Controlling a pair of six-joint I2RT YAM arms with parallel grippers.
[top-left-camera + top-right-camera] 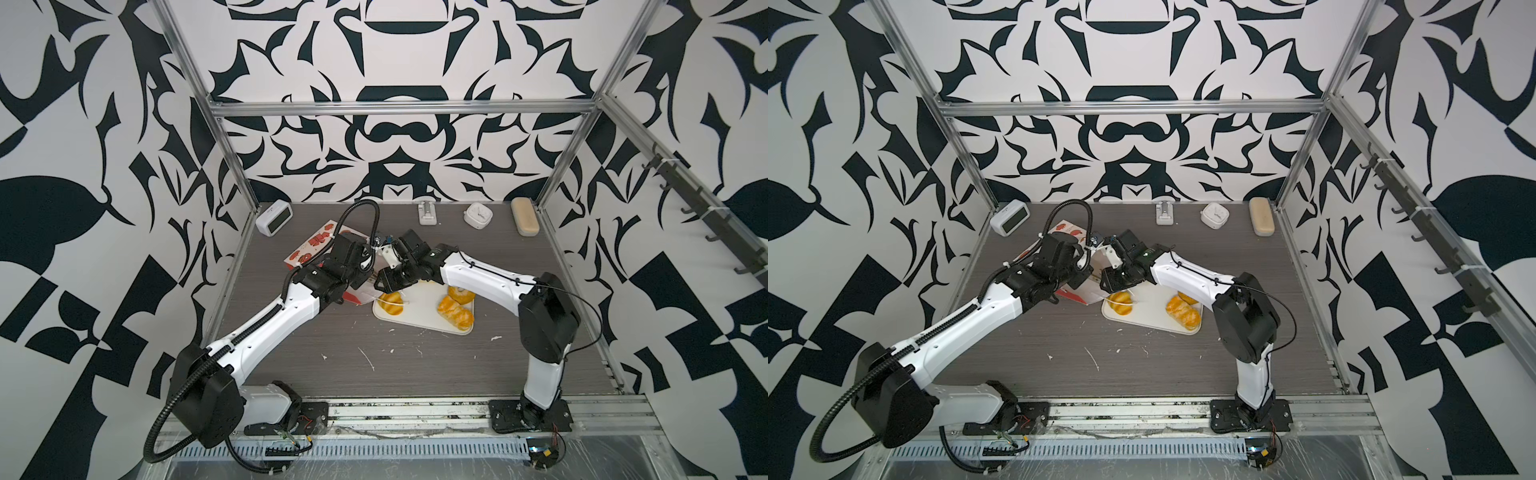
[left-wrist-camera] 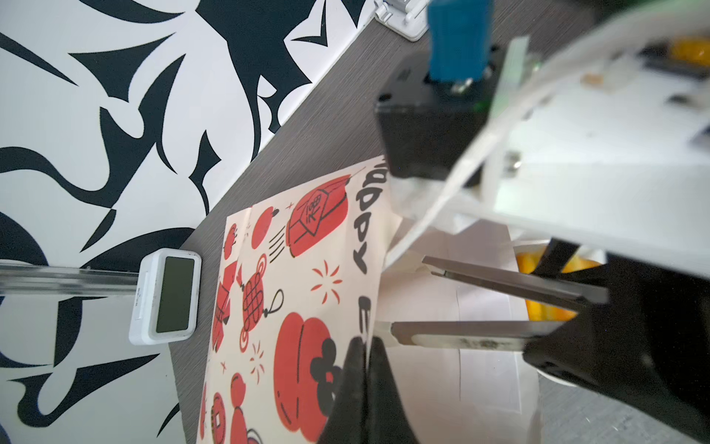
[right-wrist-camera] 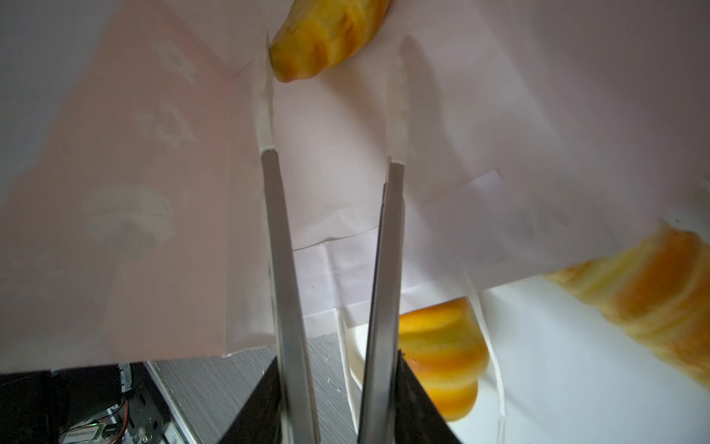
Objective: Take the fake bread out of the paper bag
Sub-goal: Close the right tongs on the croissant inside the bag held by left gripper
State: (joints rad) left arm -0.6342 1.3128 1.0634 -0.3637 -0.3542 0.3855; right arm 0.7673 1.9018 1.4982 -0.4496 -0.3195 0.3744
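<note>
1. Just outside the paper bag's (image 2: 292, 307) mouth, glossy golden fake bread (image 1: 455, 312) lay on a smooth white tray (image 1: 415, 323).
2. At the mouth, the left claw (image 2: 365, 348) was pressed together, pinching the bag's printed top wall. The right claw (image 3: 331, 96) was inside, spread and empty.
3. Deep in the bag, one ridged pastry (image 3: 326, 34) lay just past the right claw's tips, its long axis slanting across them. The right arm looked nearer.

Black-and-white patterned walls (image 1: 395, 62), aluminium frame (image 1: 399, 109), grey tabletop (image 1: 415, 365)

The grey wood-grain table (image 1: 415, 365) carries, along its far edge in the upper middle of a top view, a white digital clock (image 1: 274, 217), a small bracket (image 1: 427, 212), a square timer (image 1: 478, 215) and a beige case (image 1: 525, 216). At frame centre a paper bag (image 1: 314, 244) lies just left of a white tray (image 1: 419, 311). White flecks (image 1: 366, 357) are scattered lower down.
</note>
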